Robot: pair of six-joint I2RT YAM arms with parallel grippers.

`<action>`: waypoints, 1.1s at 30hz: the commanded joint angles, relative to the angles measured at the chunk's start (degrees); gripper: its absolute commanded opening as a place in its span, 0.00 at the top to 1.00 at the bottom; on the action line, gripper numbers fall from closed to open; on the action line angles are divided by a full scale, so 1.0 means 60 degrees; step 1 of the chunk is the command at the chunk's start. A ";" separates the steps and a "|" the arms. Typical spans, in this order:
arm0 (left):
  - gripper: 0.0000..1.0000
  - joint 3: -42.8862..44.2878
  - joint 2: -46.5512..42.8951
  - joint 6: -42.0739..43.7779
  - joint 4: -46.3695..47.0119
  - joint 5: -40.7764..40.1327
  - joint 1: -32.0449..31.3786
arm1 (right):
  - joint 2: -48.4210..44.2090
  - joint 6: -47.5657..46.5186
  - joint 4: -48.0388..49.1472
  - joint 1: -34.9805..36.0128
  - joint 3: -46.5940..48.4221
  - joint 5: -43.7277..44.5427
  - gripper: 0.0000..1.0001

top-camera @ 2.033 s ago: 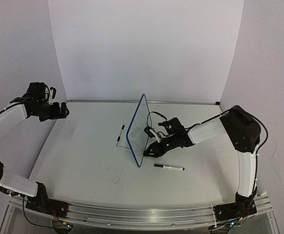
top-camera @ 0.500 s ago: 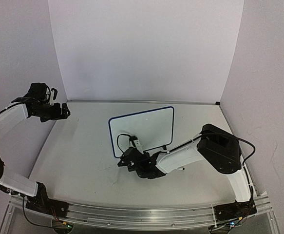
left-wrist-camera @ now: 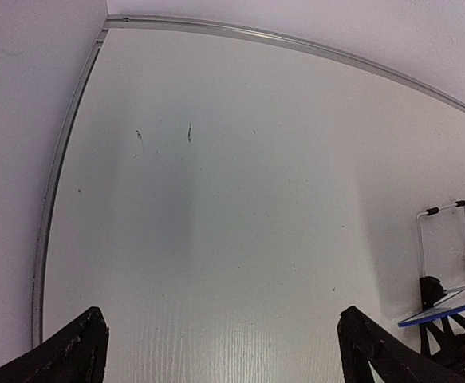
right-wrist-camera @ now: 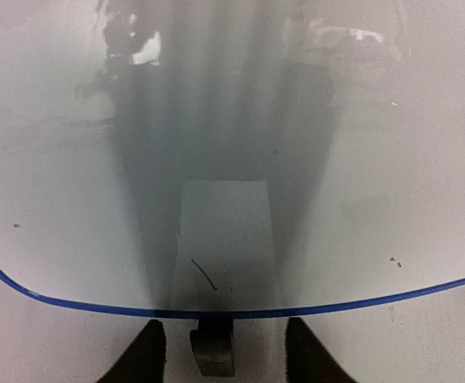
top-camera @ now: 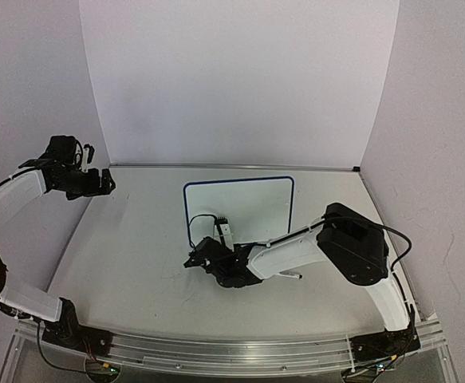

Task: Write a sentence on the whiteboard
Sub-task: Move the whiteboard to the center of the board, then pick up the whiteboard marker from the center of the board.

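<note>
Top external view puts the whiteboard upright in the middle of the table, its face turned toward the arm bases, and I can read no sentence on it. My right gripper sits low at the board's near left corner.

The right wrist view gives what the overhead cannot. Its fingers stand apart with a black clip foot between them, gripping nothing. The board face is bare but for one short dark stroke.

So I judge that writing has not begun and this step is setting the board in place. Next I need to draw the right gripper back off the foot without tipping the board, then fetch a marker. A thin white sliver by the right forearm may be it, but it is too small to tell.

Left wrist view adds the wire stand behind the board, and shows the left gripper spread wide and empty, well off to the left.
</note>
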 commanded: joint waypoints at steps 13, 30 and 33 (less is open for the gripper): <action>0.01 -0.0101 -0.0329 0.0294 0.0358 0.0582 0.0022 | -0.4035 -0.2718 0.1214 0.0472 -0.3189 -0.2911 0.17; 0.02 -0.1165 -0.0778 -0.2790 0.1601 0.1447 -0.2465 | -0.7145 -0.4831 -0.3840 -0.2632 -0.5560 -0.6774 0.20; 0.02 -0.1870 -0.0845 -0.3467 0.2284 0.1390 -0.2806 | -0.6678 -0.4907 -0.3980 -0.3065 -0.5339 -0.6992 0.26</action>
